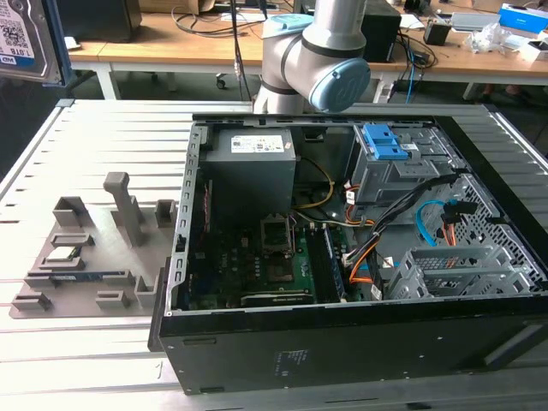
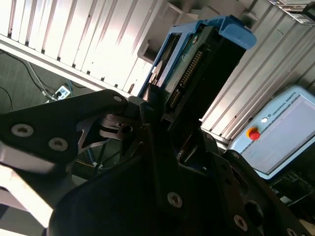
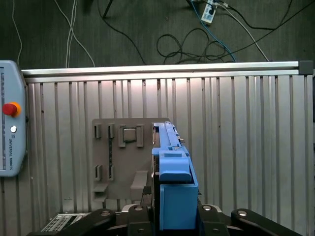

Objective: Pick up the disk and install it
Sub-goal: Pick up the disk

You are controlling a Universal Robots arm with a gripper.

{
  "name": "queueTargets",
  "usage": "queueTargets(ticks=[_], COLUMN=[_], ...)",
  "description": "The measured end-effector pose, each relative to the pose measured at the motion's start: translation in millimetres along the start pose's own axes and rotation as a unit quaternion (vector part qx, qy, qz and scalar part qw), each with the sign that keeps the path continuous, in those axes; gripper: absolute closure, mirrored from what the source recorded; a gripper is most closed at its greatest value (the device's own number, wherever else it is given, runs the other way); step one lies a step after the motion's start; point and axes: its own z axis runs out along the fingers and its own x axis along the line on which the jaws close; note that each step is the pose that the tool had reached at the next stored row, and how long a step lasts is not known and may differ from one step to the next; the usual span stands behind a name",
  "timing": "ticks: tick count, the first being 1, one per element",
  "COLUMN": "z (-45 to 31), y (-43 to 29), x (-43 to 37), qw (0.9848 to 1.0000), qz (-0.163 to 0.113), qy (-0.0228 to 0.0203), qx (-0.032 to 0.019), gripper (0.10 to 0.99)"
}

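The disk (image 1: 30,38) hangs high at the exterior view's far left, its white and blue label facing the camera, well above the ribbed metal table (image 1: 94,145). In the first wrist view the disk (image 3: 172,187) stands on edge with its blue side rail toward the camera, and my gripper (image 3: 173,219) is shut on it from both sides. In the second wrist view the disk (image 2: 197,64) shows its connector edge between the dark fingers (image 2: 152,118). Far below it lies the grey parts fixture (image 3: 123,162).
The open computer case (image 1: 342,342) fills the exterior view's middle and right, with a grey power supply (image 1: 250,167), a blue drive bay (image 1: 385,145) and a metal cage (image 1: 454,270). A grey fixture (image 1: 86,257) holds a small chip (image 1: 62,254). A teach pendant (image 3: 11,142) rests on the table.
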Motion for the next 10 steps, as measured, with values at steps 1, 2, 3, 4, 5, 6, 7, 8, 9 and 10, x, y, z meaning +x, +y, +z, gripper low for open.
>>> queueTargets(ticks=[1, 2, 3, 4, 5, 6, 7, 8, 9, 10], z=[0.0, -0.1, 0.0, 0.0, 0.0, 0.0, 0.0, 0.0, 0.0, 0.0], y=[-0.1, -0.5, -2.3, -3.6, -5.5, -7.8, -10.3, -13.5, -16.2, -21.0], x=[0.0, -0.1, -0.1, -0.1, -0.2, -0.2, -0.3, -0.4, -0.5, -0.6], qw=[1.0, 1.0, 1.0, 1.0, 1.0, 1.0, 1.0, 1.0, 1.0, 1.0], qz=[0.0, 0.0, 0.0, 0.0, 0.0, 0.0, 0.0, 0.0, 0.0, 0.0], qy=[0.0, 0.0, 0.0, 0.0, 0.0, 0.0, 0.0, 0.0, 0.0, 0.0], qx=[0.0, -0.0001, 0.0, 0.0, 0.0, 0.0, 0.0, -0.0001, 0.0, 0.0], gripper=[0.722, 0.722, 0.722, 0.722, 0.722, 0.722, 0.722, 0.722, 0.722, 0.722])
